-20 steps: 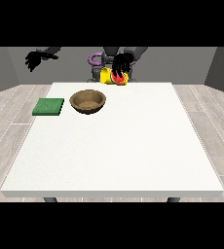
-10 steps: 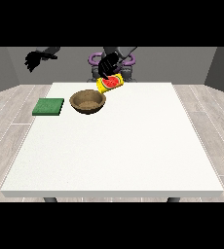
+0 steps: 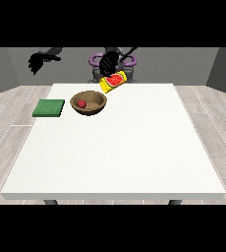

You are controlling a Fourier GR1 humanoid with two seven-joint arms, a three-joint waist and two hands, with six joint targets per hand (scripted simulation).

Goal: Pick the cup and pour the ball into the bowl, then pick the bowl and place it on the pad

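Fingers of the robot hand at the view's right (image 3: 107, 64) curl round the yellow cup (image 3: 113, 81), which is held in the air, tipped over toward the lower left of the frame. A red, watermelon-like picture shows on the cup; no writing on it can be read. The cup hangs just above and to the right of the brown bowl (image 3: 96, 100), which stands on the white bench (image 3: 120, 147) in the upper left part of the frame. A small red ball (image 3: 81, 103) lies inside the bowl, toward its left side. Left of the bowl, apart from it, the flat green pad (image 3: 48, 108) lies near the bench's left edge. The other robot hand, at the view's left (image 3: 37, 62), hangs in the air at the upper left of the frame, above and beyond the pad, holding nothing; whether its fingers are spread or curled I cannot tell.
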